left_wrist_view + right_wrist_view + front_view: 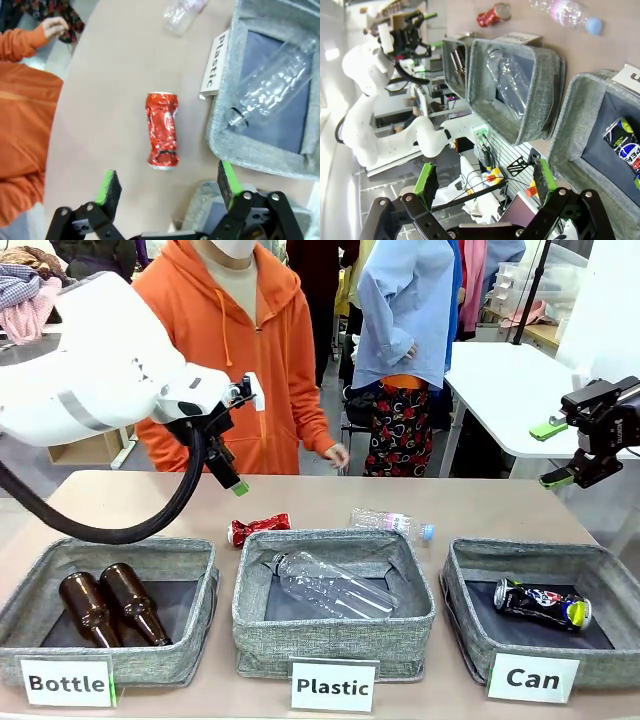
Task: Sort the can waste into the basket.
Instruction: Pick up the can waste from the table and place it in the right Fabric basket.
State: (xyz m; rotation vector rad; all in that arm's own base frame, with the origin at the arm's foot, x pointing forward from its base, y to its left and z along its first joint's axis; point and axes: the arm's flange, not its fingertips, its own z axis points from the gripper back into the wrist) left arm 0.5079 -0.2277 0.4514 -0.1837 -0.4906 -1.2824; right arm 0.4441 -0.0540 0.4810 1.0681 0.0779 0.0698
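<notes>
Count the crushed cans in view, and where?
2. Red can on the table behind the Plastic bin; dark printed can inside the Can basket. None apparently hidden.

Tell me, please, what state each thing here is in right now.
Red can, crushed, lying on the table outside the bins.
Dark can, crushed, lying in the Can basket.
Can basket, holding one can.
Plastic bin, holding one clear bottle.
Bottle bin, holding two brown bottles.
Capped bottle, lying on the table.
Left fingers, open, empty, above the red can.
Right fingers, open, empty, raised.
</notes>
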